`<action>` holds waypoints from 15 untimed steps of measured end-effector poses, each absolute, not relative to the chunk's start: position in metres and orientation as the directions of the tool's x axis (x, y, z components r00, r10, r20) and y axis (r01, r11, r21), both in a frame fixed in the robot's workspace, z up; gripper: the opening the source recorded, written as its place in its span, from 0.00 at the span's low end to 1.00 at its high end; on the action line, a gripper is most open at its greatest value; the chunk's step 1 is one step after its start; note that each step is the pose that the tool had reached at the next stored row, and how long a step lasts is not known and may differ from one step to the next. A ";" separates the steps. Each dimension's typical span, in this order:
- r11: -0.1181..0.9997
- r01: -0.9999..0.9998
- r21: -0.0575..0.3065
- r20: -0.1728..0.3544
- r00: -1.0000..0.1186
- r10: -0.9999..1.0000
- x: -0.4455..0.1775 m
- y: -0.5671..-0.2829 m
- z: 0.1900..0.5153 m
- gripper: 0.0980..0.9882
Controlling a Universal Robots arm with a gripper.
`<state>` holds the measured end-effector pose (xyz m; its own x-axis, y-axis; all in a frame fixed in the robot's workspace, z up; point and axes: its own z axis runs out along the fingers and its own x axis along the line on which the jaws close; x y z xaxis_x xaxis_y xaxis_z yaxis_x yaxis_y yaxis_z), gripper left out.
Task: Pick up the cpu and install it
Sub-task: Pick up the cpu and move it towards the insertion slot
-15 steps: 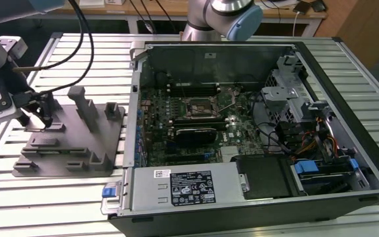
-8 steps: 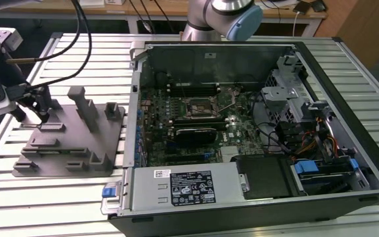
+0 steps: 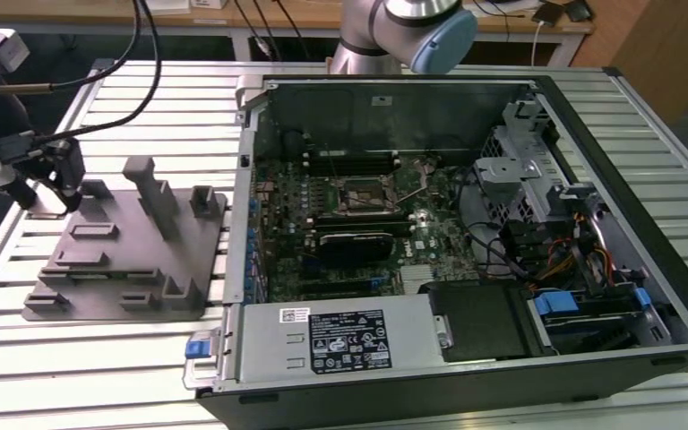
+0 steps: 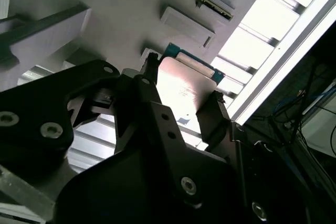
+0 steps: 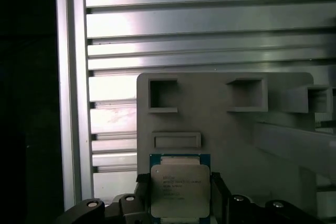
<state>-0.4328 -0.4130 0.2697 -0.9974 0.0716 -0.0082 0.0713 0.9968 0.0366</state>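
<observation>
We see an open computer case [image 3: 631, 179] lying on a slatted metal table [image 3: 117, 90]. It holds a motherboard [image 3: 320, 233] with a square socket [image 3: 365, 193] near its middle. To the exterior view's left sits a grey tray [image 3: 117, 269] with upright posts, and the gripper [image 3: 47, 190] hangs at its far corner. In both wrist views the cpu [image 5: 180, 190] [image 4: 185, 85], silver top up, is over that tray corner. The black jaws press against two opposite edges, gripping it.
</observation>
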 end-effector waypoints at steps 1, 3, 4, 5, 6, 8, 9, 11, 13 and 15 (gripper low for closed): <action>0.997 0.071 0.037 -0.008 -0.997 0.072 -0.433 -0.413 0.272 0.50; 0.997 0.071 0.037 -0.009 -0.997 0.072 -0.433 -0.413 0.278 0.50; 0.997 0.071 0.037 -0.009 -0.997 0.072 -0.433 -0.413 0.280 0.50; 0.997 0.071 0.037 -0.009 -0.997 0.072 -0.433 -0.413 0.283 0.50; 0.997 0.071 0.037 -0.009 -0.997 0.072 -0.433 -0.413 0.286 0.50; 0.997 0.071 0.037 -0.009 -0.997 0.072 -0.433 -0.413 0.292 0.50; 0.997 0.071 0.037 -0.010 -0.997 0.072 -0.433 -0.413 0.295 0.50; 0.997 0.071 0.037 -0.010 -0.997 0.072 -0.433 -0.413 0.301 0.50; 0.997 0.071 0.037 -0.010 -0.997 0.072 -0.433 -0.413 0.307 0.50; 0.997 0.071 0.037 -0.011 -0.997 0.072 -0.433 -0.412 0.313 0.50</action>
